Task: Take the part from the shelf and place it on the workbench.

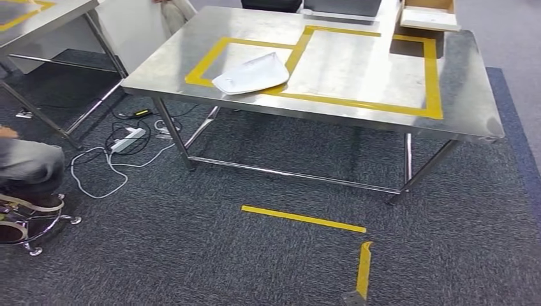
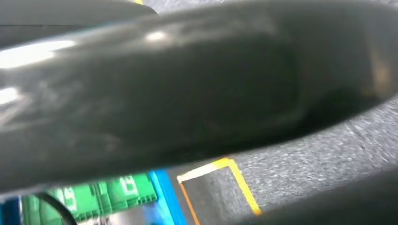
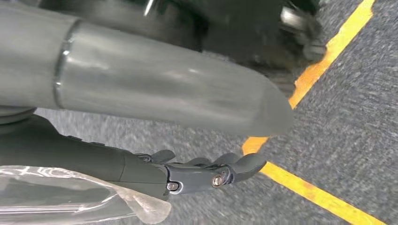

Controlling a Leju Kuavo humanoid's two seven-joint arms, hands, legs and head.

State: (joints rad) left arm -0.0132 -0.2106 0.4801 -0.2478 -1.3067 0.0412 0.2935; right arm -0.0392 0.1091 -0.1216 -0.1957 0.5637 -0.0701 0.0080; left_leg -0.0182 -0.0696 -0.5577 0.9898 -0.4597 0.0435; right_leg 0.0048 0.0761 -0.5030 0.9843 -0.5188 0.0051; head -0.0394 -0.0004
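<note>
Right hand (image 3: pixel 206 171), seen from its wrist, is empty beside a clear plastic bag (image 3: pixel 70 197) over grey carpet (image 3: pixel 356 126) with yellow tape (image 3: pixel 324 197). Left wrist view is blurring; that hand's state cannot be told. Head view: a white bagged part (image 1: pixel 251 74) is lying on the steel workbench (image 1: pixel 357 64), near-left inside its yellow outline.

A white part (image 1: pixel 251 73) lies on the workbench (image 1: pixel 357 57), cardboard box (image 1: pixel 429 15) behind.

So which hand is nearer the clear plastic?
Right. The right hand lies right beside the plastic, fingers pointing away from it. The left hand cannot be made out; its wrist view looks onto carpet and a green crate, with no plastic there.
</note>
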